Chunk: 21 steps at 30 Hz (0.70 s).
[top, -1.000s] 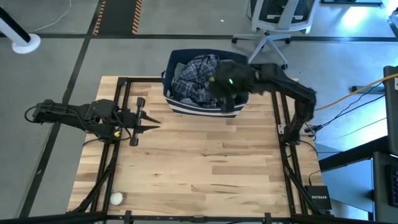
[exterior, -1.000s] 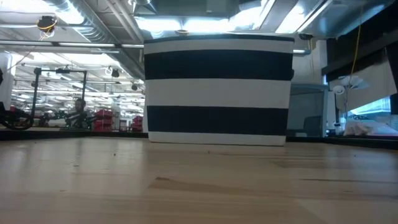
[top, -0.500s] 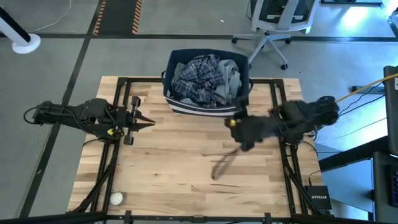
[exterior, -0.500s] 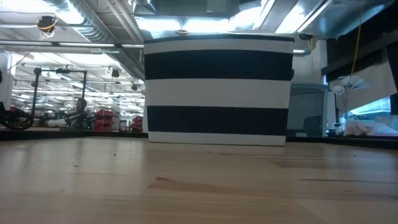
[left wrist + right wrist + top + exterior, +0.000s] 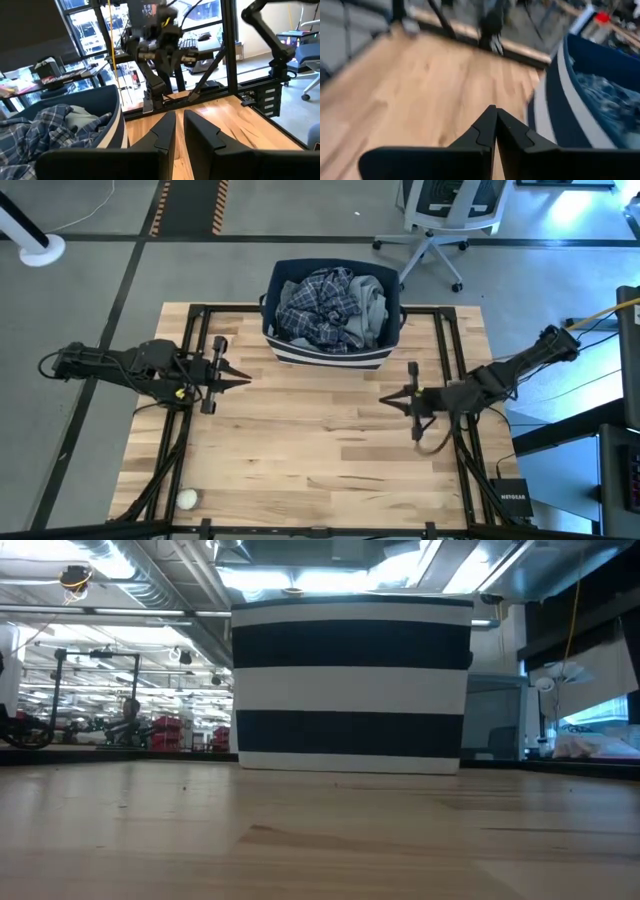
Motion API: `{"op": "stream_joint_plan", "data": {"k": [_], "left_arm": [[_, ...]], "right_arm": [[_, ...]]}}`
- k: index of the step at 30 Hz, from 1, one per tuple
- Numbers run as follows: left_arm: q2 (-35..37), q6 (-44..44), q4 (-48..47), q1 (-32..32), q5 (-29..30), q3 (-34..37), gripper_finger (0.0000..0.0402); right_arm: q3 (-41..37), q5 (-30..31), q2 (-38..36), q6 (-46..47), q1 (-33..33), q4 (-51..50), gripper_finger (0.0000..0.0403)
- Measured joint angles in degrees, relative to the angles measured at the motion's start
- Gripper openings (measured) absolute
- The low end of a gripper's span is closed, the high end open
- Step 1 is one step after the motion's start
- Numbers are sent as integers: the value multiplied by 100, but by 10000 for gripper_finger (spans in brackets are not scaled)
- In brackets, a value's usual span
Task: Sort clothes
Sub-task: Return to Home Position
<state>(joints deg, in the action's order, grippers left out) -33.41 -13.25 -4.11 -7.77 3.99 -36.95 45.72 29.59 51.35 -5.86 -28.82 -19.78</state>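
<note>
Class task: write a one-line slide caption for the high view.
Clothes piled in the striped bin; left gripper and right gripper face each other over the wooden table.

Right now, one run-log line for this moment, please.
clothes: piled in bin | left gripper: above table, left side, holding nothing | right gripper: shut, empty, above table, right side

Right gripper point(image 5: 386, 399): gone from above the bin point(image 5: 330, 354); now at centre right of the high view.
Clothes point(image 5: 325, 310): upper-right part no longer covered by the arm.
</note>
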Motion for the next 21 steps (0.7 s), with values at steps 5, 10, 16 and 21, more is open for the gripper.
{"op": "stream_joint_plan", "data": {"k": [5,10,16,21], "left_arm": [[-100,300,-98,0,-123,0,29],[-272,671,-535,-1,-575,2,16],[-229,688,-506,0,-888,11,2],[-173,804,-424,139,-890,97,2]], "right_arm": [[-1461,-1001,-907,-558,574,1858,14],[-2527,-1980,-1575,-827,1161,2949,7],[-3414,-2620,-2151,-953,1517,3680,25],[-3575,-2565,-2233,-655,1539,3358,32]]}}
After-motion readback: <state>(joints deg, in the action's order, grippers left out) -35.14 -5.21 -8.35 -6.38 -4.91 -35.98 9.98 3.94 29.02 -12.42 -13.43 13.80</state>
